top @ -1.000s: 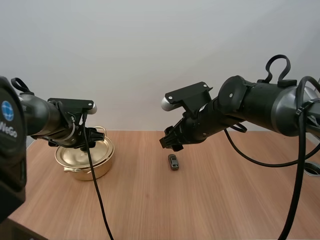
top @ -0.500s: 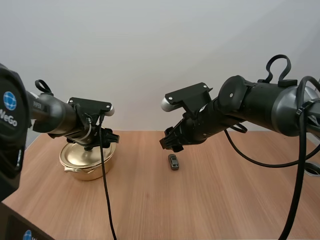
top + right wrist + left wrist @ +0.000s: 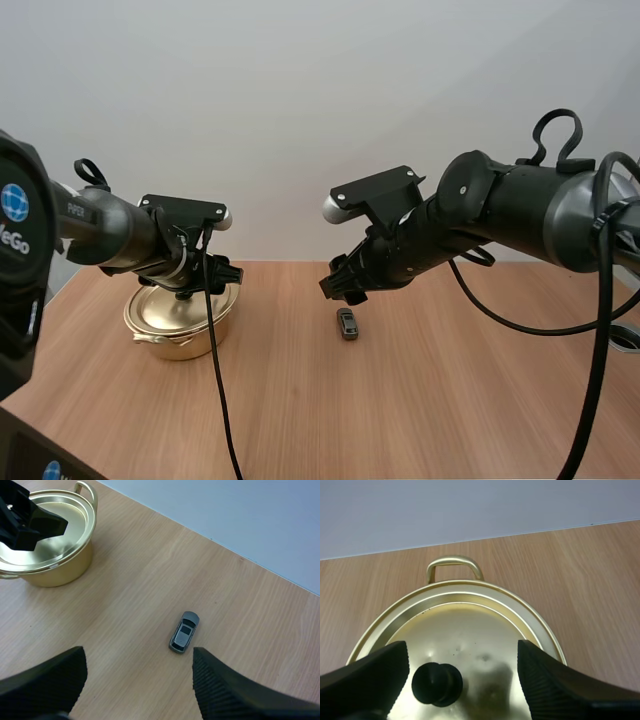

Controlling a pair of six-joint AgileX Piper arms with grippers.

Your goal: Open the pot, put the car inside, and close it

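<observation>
grey car well apart from pot

Round gold lidded metal pot under left gripper, small grey toy car just below right gripper, wooden table beneath both.

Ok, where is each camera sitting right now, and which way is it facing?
High view: behind and above the arm bases, facing forward-down over the table; both arms show, left gripper at the pot, right gripper above the car.
Left wrist view: on the left arm, facing down at the lid and knob, between open left fingers.
Right wrist view: on the right arm, facing down at the car, between open right fingers.
Shared: pot in all three; car in high and right wrist.
</observation>
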